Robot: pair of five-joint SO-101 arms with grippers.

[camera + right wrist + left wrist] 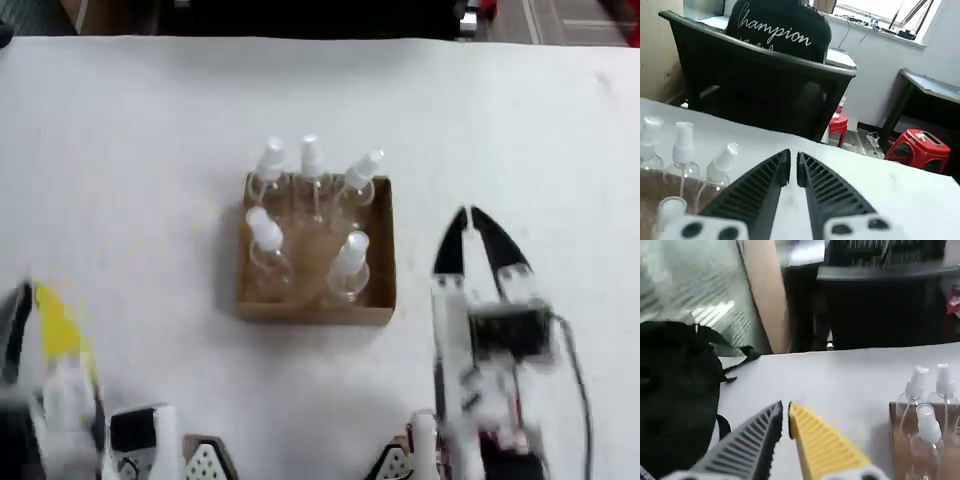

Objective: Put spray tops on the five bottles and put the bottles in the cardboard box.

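Five spray bottles (350, 262), tops on, stand in cardboard box (386, 250), centre of bench (120, 130). Left gripper (785, 407) and right gripper (793, 159) closed, empty, left one toward front edge, right one just right of box. Likely finished: park both without nudging box.

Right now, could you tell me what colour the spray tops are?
The spray tops are white, clearest in the high view.
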